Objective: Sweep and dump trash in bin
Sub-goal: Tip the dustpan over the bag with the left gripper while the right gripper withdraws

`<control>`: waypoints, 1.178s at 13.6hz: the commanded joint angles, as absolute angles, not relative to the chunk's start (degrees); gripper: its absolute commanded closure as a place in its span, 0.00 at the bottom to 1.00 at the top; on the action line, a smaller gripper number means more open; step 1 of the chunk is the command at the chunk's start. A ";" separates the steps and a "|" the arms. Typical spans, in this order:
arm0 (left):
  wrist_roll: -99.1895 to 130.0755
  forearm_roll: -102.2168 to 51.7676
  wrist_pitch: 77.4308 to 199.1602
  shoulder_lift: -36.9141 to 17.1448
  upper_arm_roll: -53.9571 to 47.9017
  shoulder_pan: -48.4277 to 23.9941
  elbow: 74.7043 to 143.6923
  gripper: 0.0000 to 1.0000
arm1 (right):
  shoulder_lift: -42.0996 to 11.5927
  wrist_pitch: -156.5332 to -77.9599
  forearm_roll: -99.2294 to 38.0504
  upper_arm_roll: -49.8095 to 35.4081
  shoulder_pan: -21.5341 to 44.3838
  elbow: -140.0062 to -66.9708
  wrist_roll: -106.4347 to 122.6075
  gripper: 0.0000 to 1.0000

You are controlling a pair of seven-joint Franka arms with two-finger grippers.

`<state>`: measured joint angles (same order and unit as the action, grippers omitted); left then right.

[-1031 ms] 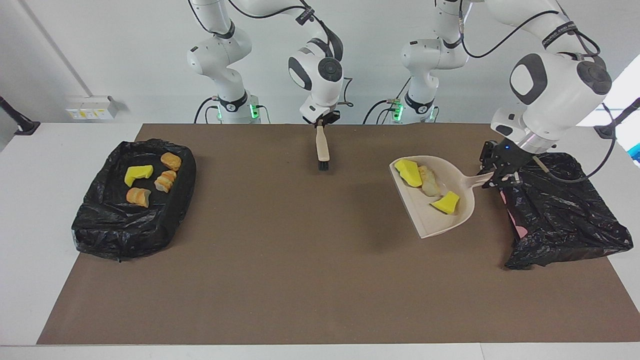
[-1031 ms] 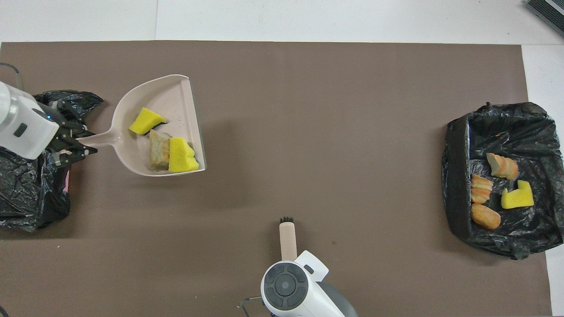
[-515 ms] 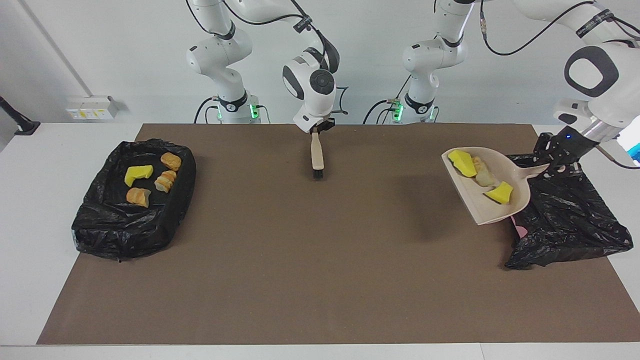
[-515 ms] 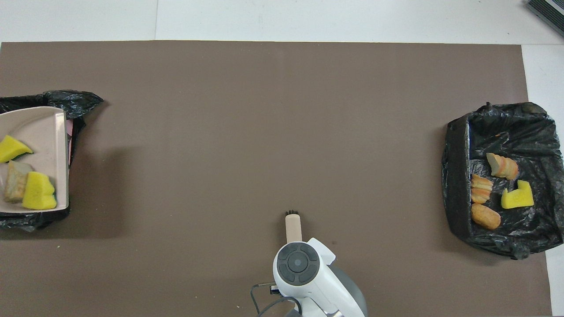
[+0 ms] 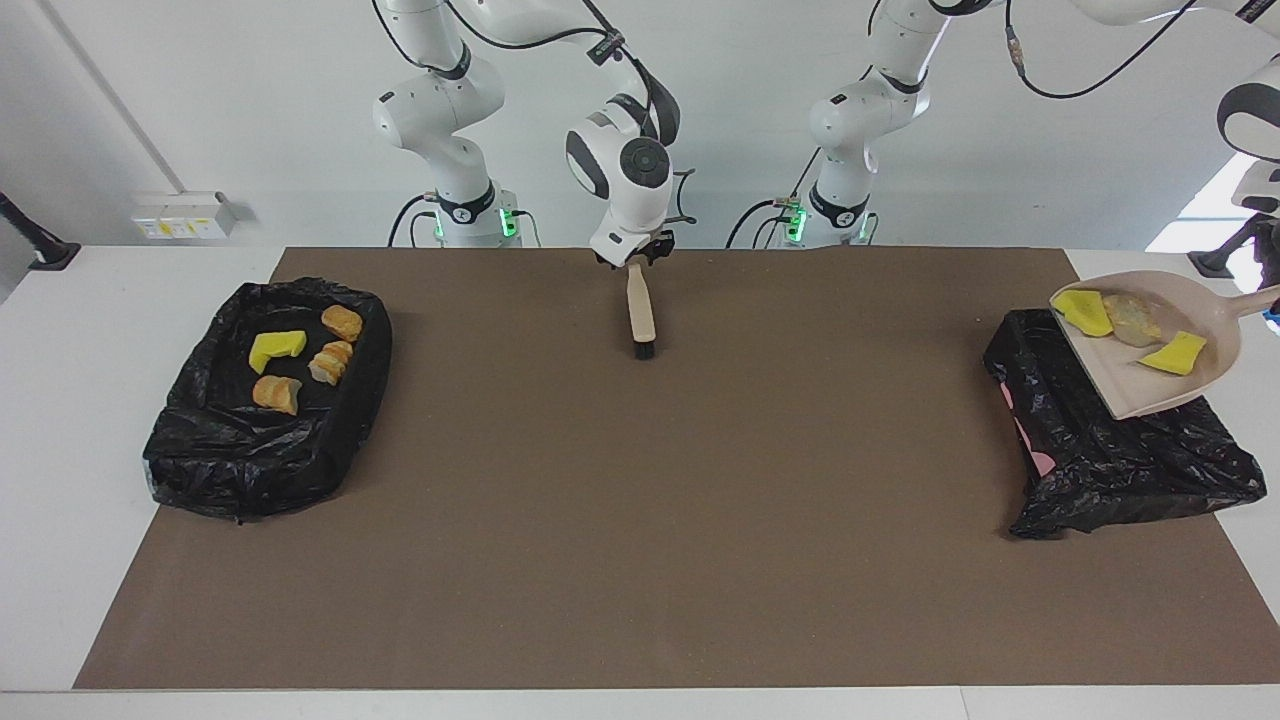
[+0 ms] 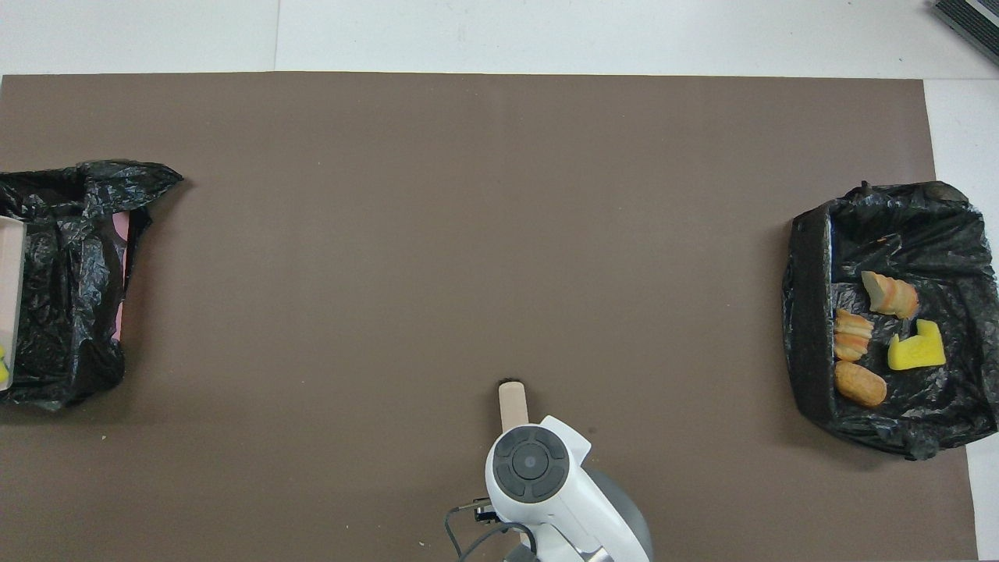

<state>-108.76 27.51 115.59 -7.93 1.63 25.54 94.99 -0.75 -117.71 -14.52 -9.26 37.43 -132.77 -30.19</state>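
Note:
The beige dustpan (image 5: 1150,385) hangs tilted over the black-lined bin (image 5: 1100,470) at the left arm's end of the table. It carries trash: two yellow sponge chunks (image 5: 1083,310) and a pale lump (image 5: 1130,318). Its handle runs off the frame edge to my left gripper, which is out of view. Only the dustpan's lip (image 6: 9,289) shows in the overhead view. My right gripper (image 5: 635,258) is at the top of the beige brush (image 5: 640,305), whose bristles touch the mat near the robots' edge. In the overhead view the right wrist hides that gripper above the brush (image 6: 512,402).
A second black-lined bin (image 5: 250,460) stands at the right arm's end of the table. It holds a yellow sponge (image 5: 275,347) and three bread-like pieces (image 5: 331,362). A brown mat (image 5: 640,520) covers the table between the two bins.
The left arm has lifted the loaded dustpan off the mat and carried it over the bin at its end of the table. The right gripper and brush shifted only slightly.

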 commanded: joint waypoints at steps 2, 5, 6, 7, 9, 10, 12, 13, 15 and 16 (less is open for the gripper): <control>-97.15 40.15 117.95 -8.09 1.23 22.78 97.64 1.00 | -1.41 -121.45 -10.92 -9.32 30.87 -130.26 -26.63 0.00; -93.09 50.50 117.69 -7.91 1.23 20.05 98.79 1.00 | -2.80 -124.36 -7.84 -9.32 24.19 -127.28 -26.63 0.00; -91.95 54.10 116.99 -7.65 1.32 19.00 98.79 1.00 | -4.12 -124.37 -4.95 -9.40 21.39 -125.09 -26.54 0.00; -91.59 58.06 116.90 -7.56 1.32 18.29 98.79 1.00 | -5.26 -124.10 -2.66 -9.49 18.92 -122.55 -26.37 0.00; -91.49 63.61 116.98 -7.12 1.32 18.19 98.00 1.00 | -6.94 -124.19 -1.67 -9.40 14.44 -118.67 -26.28 0.00; -91.58 64.76 117.24 -6.42 1.14 18.19 97.56 1.00 | -7.47 -124.28 -0.71 -9.40 12.67 -117.09 -25.41 0.00; -91.93 66.27 116.99 -5.37 0.70 18.11 97.12 1.00 | -8.08 -124.28 1.49 -9.40 8.37 -114.01 -20.33 0.00; -92.11 65.83 116.72 -5.10 0.27 17.67 96.60 1.00 | -8.00 -123.84 1.93 -9.40 5.91 -112.95 -17.61 0.00; -91.41 64.17 114.01 -4.57 -0.09 15.22 96.42 1.00 | -7.30 -122.18 2.11 -9.14 2.13 -110.23 -15.47 0.00; -91.32 60.51 113.30 -4.40 -0.17 13.90 95.98 1.00 | -7.29 -119.30 2.46 -8.01 2.28 -107.87 -15.38 0.00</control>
